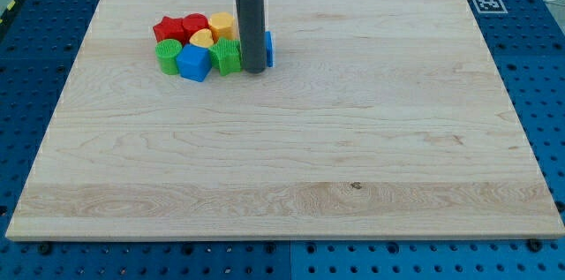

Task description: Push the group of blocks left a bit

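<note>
The tabletop (282,156) is a pale wood board on a blue base with holes (26,94). All the blocks sit close together near the top of the view, at about 10 o'clock from the middle of the board.

Going from the view's left, the first is a red star (168,29), with a green round block (168,54) just at its 6 o'clock. Next is a second red block (195,25), touching the star at its 3 o'clock; its shape is hard to tell. A blue cube (194,63) sits at the bottom of the group, touching the green round block. A yellow heart (201,40) rests in the middle, at 12 o'clock from the cube. A second yellow block (222,26) is at 1 o'clock from the heart. A second green block (226,56) touches the cube at its 3 o'clock.

The rod (252,33) comes down from the top of the view. The tip (254,71) is on the board, right against the second green block at its 3 o'clock. A second blue block (267,49) peeks out from behind the rod, mostly hidden.

The arm has no gripper, only the rod, so nothing opens or closes.

A black and white marker (485,2) is at the board's top right corner.
</note>
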{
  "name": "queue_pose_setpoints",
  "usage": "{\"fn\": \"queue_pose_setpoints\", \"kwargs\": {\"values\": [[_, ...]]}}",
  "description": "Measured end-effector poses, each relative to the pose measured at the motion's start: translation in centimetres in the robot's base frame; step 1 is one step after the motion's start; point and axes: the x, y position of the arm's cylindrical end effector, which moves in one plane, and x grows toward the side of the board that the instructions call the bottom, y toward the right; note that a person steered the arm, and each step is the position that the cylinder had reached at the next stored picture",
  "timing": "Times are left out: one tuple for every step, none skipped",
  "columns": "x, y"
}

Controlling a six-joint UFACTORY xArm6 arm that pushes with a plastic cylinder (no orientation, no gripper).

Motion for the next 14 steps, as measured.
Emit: {"fn": "queue_pose_setpoints", "kwargs": {"values": [[0.5, 1.6], [1.7, 2.1], [4.2, 3.2], [3.4, 3.8], [1.2, 3.8], [-1.4, 3.8], [-3.2, 3.7], [-3.9, 3.2], [-4.1, 2.6], [-4.1, 1.9], [-4.1, 1.3], [-4.1, 0.7], [-4.2, 0.3], [-5.1, 0.1]]}}
